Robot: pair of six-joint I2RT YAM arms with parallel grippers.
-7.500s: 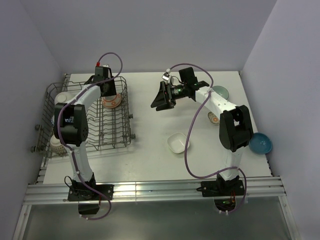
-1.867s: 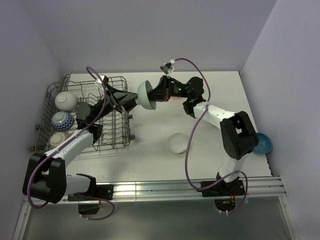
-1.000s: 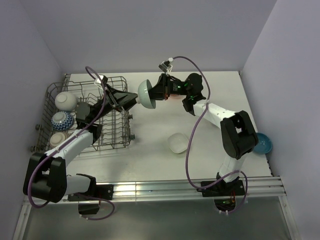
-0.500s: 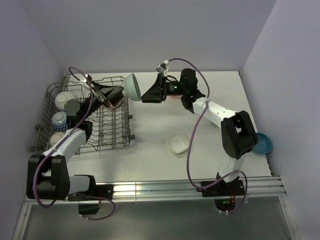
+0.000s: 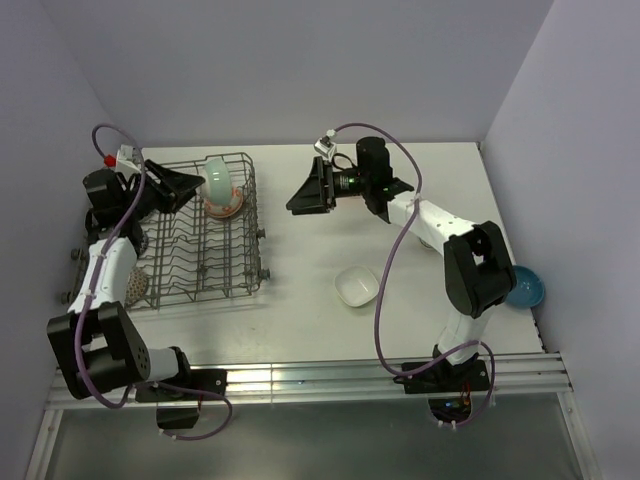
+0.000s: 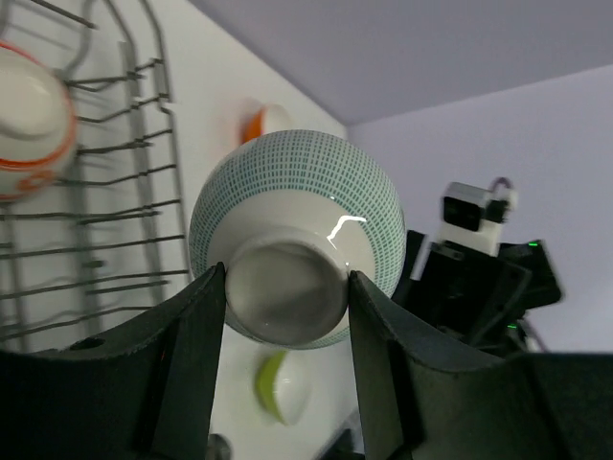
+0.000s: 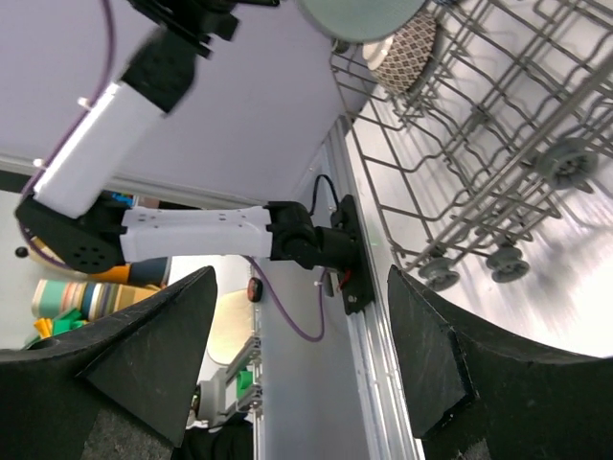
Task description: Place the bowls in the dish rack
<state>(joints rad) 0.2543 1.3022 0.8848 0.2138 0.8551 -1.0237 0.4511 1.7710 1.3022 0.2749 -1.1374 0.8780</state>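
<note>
Clamping green bowl in left claw over dish rack, right claw wide and empty, leaving white bowl, blue bowl on table.

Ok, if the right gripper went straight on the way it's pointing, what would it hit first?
Likely the dish rack: the right gripper, jaws open, points left at it. Height is unclear; if it clears the wires, the left arm lies beyond.
</note>
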